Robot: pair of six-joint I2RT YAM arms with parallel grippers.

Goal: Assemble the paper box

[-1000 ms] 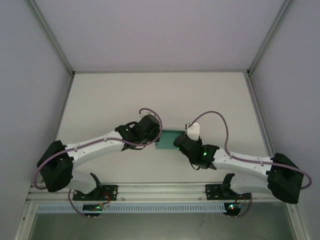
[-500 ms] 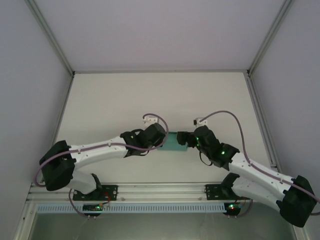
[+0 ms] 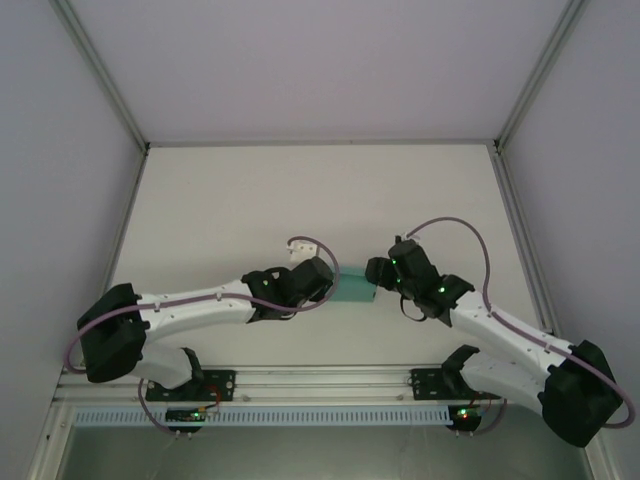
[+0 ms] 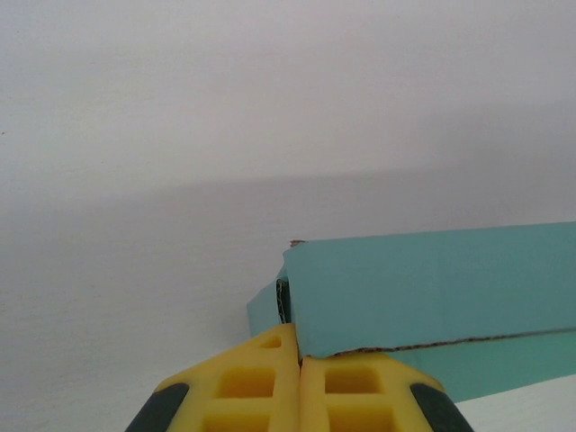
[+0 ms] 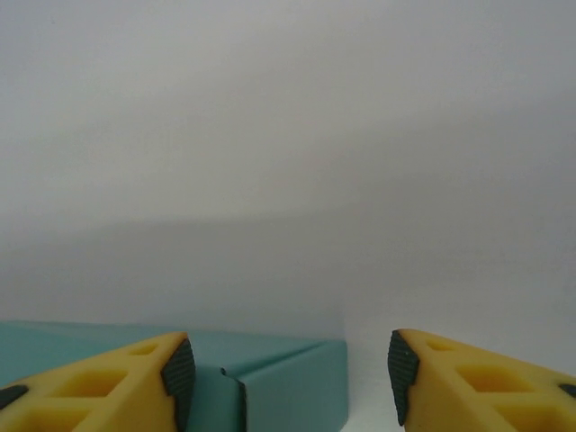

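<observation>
Left gripper (image 4: 300, 360): jaws pressed together on the near corner of the paper box (image 4: 432, 283), the card edge running into the seam between them. Box extends off toward 3 o'clock from the tips. Top view: box (image 3: 353, 289) sits mid-table (image 3: 300, 190), at 3 o'clock of the left gripper and 9 o'clock of the right. Right gripper (image 5: 290, 364): jaws apart, holding nothing; box end lies between them, close to the 9 o'clock finger, clear of the other.

From high above and behind, the fixed top camera looks down on the paper box (image 3: 354, 287). The left wrist camera faces its left corner at close range, the right wrist camera its right end. All three views share the box.
</observation>
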